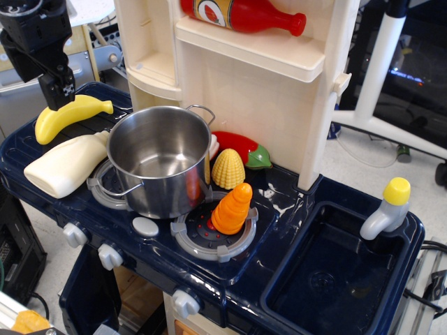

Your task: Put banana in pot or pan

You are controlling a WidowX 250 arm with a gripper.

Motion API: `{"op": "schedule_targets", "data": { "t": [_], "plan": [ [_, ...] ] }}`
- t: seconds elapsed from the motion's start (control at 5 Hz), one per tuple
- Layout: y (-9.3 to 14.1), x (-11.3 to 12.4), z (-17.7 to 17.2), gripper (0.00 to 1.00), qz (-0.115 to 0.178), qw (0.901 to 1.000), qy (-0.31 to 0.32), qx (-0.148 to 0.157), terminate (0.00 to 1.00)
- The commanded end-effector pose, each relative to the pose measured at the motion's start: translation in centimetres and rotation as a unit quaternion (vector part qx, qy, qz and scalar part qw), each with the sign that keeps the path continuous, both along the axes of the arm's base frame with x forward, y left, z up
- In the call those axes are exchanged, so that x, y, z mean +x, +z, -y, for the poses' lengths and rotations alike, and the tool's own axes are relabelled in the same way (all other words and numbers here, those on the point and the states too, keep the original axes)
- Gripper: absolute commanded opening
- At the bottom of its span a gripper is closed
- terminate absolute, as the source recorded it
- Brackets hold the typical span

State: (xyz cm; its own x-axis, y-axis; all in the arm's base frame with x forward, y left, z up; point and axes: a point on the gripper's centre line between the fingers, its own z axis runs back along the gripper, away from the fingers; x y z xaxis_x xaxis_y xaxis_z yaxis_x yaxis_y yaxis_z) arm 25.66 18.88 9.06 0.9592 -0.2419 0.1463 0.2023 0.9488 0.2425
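Banana [70, 116] lying on the counter's far left corner behind the cream bottle [66, 165], not yet lifted; steel pot [160, 160] on its burner, empty; gripper [57, 94] directly above the banana, its finger spacing and any contact indistinguishable, arm cut off.

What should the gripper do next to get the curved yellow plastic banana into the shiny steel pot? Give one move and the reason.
Probably lower a little and close on the curved yellow plastic banana. The black gripper hangs directly above the banana's middle; whether it touches yet is unclear. The banana lies on the counter behind the cream squeeze bottle, and the shiny steel pot stands empty to the right.
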Motion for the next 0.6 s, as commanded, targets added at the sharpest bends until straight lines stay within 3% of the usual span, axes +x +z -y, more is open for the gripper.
{"op": "schedule_targets", "data": {
  "t": [0.0,0.4],
  "plan": [
    [0.6,2.8,-1.6,1.00,0.037,0.9987,-0.016,0.031,0.00],
    [-1.7,2.9,-2.5,1.00,0.013,0.9996,-0.026,0.002,0.00]
  ]
}}
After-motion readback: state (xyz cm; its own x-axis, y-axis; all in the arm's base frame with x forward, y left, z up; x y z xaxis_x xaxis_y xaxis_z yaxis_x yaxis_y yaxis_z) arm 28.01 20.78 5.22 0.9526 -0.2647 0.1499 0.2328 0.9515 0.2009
